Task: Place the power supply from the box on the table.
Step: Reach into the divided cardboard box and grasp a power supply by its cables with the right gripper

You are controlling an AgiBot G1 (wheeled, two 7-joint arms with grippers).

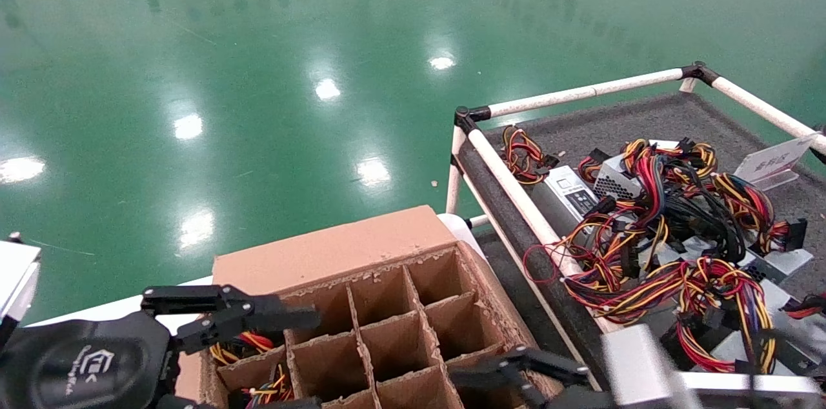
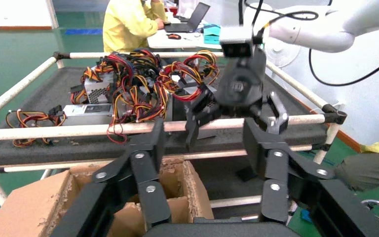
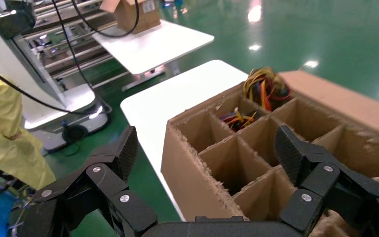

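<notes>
Hovering over box (image 1: pixel 387 325), both grippers empty, fingers spread. Left gripper (image 1: pixel 232 312) nearer: wires of power supply (image 1: pixel 242 344) fill cell at its 6 o'clock, body hidden, probably upright. Right gripper (image 1: pixel 516 373) at box's 4 o'clock. Right wrist view shows second wired cell; table (image 1: pixel 652 119) holds earlier units.

Box (image 1: pixel 393 306): most cells stand open beneath the spread fingers (image 1: pixel 284 317) of the left gripper (image 1: pixel 258 357); two cells nearest them hold wire bundles (image 1: pixel 242 346). Surface (image 1: pixel 645 119): beyond the white rail (image 1: pixel 516 193), a heap of power supplies (image 1: pixel 671 235) blocks the near part; far corner bare.
</notes>
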